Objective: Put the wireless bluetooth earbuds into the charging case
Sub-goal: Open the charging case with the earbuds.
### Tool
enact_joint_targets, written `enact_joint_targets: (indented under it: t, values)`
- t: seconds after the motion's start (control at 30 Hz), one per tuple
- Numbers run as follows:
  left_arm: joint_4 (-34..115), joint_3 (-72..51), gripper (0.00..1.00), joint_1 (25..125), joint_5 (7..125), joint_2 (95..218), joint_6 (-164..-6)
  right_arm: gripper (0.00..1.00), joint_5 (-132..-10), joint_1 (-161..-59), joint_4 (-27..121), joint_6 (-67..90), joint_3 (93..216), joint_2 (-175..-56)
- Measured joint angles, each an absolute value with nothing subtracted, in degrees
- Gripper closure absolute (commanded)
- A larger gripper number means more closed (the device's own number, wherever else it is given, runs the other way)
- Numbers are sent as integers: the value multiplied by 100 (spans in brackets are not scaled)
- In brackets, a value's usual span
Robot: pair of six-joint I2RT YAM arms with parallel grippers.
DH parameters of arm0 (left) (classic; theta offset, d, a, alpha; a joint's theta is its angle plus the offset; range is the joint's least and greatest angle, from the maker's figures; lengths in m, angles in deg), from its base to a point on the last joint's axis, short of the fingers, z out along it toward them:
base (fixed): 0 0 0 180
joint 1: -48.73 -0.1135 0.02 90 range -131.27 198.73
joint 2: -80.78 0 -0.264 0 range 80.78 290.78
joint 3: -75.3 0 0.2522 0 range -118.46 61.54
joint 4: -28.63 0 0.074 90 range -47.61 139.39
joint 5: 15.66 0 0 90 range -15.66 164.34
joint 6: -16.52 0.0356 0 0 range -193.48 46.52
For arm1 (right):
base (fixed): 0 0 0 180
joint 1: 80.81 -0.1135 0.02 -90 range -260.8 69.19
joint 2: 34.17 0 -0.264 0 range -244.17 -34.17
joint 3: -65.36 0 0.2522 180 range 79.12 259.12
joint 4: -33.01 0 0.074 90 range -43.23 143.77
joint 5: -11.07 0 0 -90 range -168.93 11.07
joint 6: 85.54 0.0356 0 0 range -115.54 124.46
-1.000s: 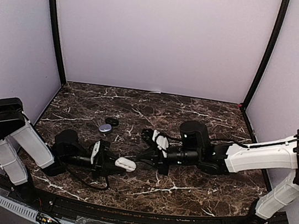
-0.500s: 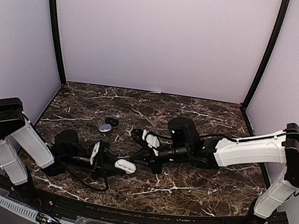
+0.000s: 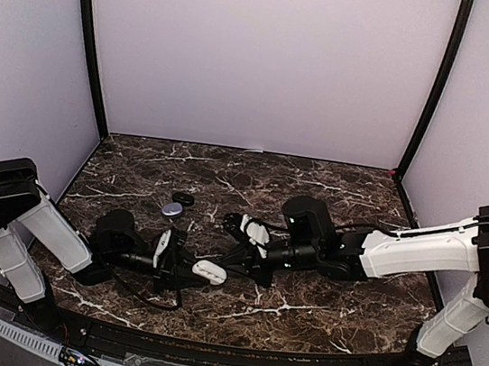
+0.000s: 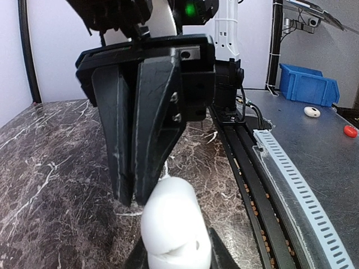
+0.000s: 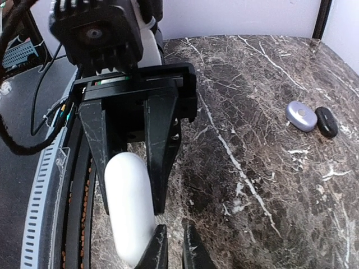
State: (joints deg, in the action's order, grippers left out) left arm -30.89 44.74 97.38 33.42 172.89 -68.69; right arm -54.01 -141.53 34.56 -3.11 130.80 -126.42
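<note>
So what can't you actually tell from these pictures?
No earbuds made out in any view; whether the right fingers pinch one is hidden between their tips, right wrist view.
Inside of the white case: hidden by its shell; left wrist view also cuts it off at the bottom edge.
The grey oval and black piece: too small in the top view to identify.

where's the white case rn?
Top view: front, left of centre over the marble table, the white case is clamped in the left claw, with the right claw tips close by.
</note>
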Motion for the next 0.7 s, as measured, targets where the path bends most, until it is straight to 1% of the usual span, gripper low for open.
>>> enact_joint_targets:
  t: [0.07, 0.2, 0.23, 0.3, 0.37, 0.43, 0.57, 0.7]
  values:
    - [-3041, 4466, 86, 9735, 3363, 17283, -6963, 76, -5517, -14088, 3391, -169, 12929, -12452]
    - [-2459, 4181, 86, 9731, 3447, 17195, -7288, 68, -5527, -13856, 3091, 67, 12457, -11848]
    - [-2313, 4085, 86, 9731, 3471, 17171, -7378, 64, -5499, -13815, 3039, 122, 12396, -11746]
    - [-1884, 3823, 86, 9731, 3545, 17112, -7590, 51, -5322, -13714, 2881, 179, 12267, -11512]
    - [-1410, 3563, 86, 9731, 3639, 17058, -7780, 45, -5119, -13662, 2816, 205, 12245, -11420]
    - [-977, 3340, 86, 9731, 3731, 17005, -7988, 43, -4939, -13655, 2805, 238, 12271, -11442]
    - [-457, 3233, 86, 9727, 3783, 16900, -8344, 44, -4760, -13657, 2916, 244, 12437, -11689]
    - [-140, 3231, 86, 9727, 3783, 16881, -8521, 49, -4741, -13657, 3037, 288, 12544, -11912]
